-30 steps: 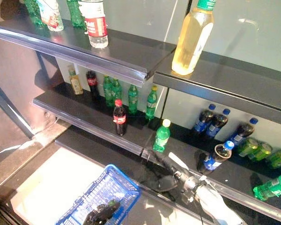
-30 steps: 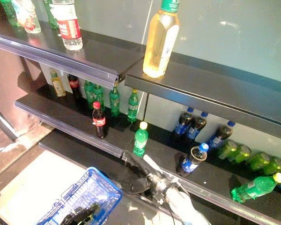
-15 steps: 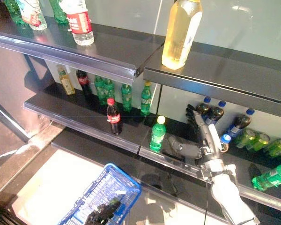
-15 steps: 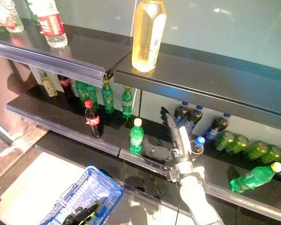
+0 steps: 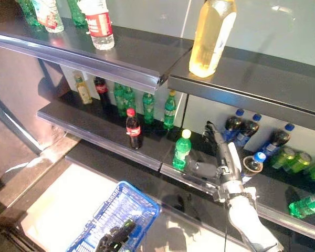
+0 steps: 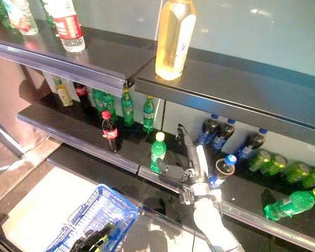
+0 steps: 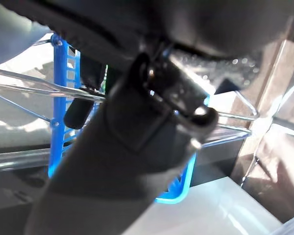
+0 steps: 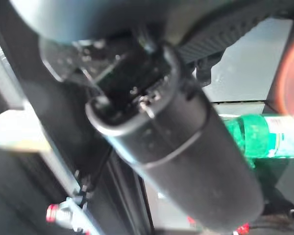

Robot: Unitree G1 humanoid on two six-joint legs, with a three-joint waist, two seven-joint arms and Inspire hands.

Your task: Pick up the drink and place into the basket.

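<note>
The shelving (image 5: 121,52) fills the scene in tiers, from the top tier at twelve o'clock, where a tall yellow bottle (image 5: 211,34) and a clear red-labelled bottle (image 5: 98,23) stand, down to the low tier at three o'clock with its row of dark blue-capped bottles (image 5: 241,126) and green cans (image 5: 294,160). The blue basket (image 5: 121,220) sits at seven o'clock, nearest me, and my left hand (image 5: 115,240) is curled round its wire handle, carrying it. On the middle tier a cola bottle (image 5: 133,129) stands alone at about ten o'clock of centre. My right hand (image 5: 220,157) reaches in from five o'clock over the low tier, fingers straight and thumb spread wide, holding nothing. The drink I judge to be my target, the green bottle with the pale yellow cap (image 5: 181,150), stands upright on the shelf's front edge just beside my thumb, at nine o'clock of my palm; I cannot tell whether the thumb touches it. So I am in the reach, grasp not yet made. Next I need to bring the palm sideways against the bottle's body, wrap fingers and thumb round it without tipping it off the edge, then lift clear of the shelf lip and carry it down toward seven o'clock into the basket
</note>
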